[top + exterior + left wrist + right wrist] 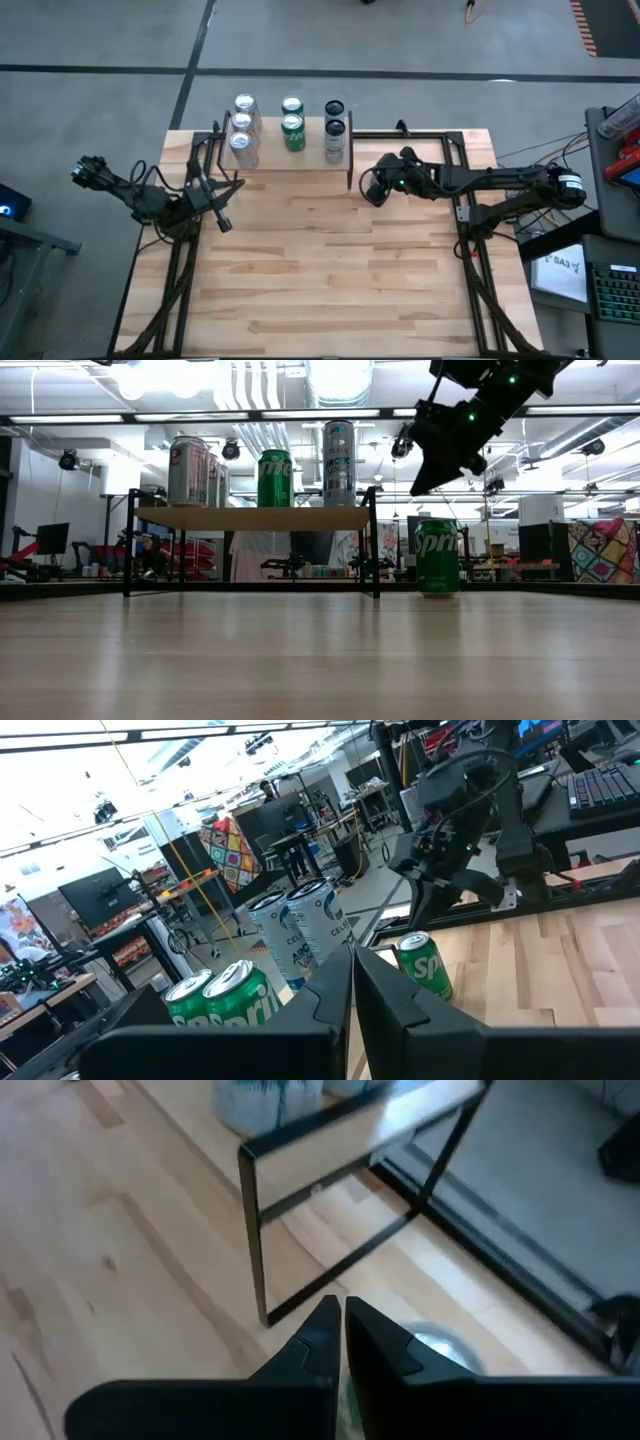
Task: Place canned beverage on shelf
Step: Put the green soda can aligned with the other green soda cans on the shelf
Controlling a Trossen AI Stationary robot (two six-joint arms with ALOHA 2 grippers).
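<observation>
Closest to the front the big wooden table (330, 270) lies bare, and the left gripper (222, 222) waits over its left side, fingers pressed together on nothing, just short of the shelf's left end. Further back on the right, a green soda can (437, 557) stands upright on the tabletop, just beside the right-hand legs of the shelf (255, 518) and not on it. The right gripper (425, 472) hangs directly above that can, clear of its top, its two fingers closed tight against each other and empty; from its own wrist camera the can's silver lid (437, 1345) peeks out just beyond the fingertips. Beyond that, at the back edge of the table, the little raised plank already carries three rows of cans: silver ones (243, 128) on the left, two green ones (292, 124) in the middle, and tall pale ones (334, 128) on the right. To my eye the job is at the approach to the pick. Next the right fingers would have to spread wide enough to pass around the can, come down over it, squeeze, then lift above the plank and find a free spot, probably toward the near edge, without knocking its neighbours.
</observation>
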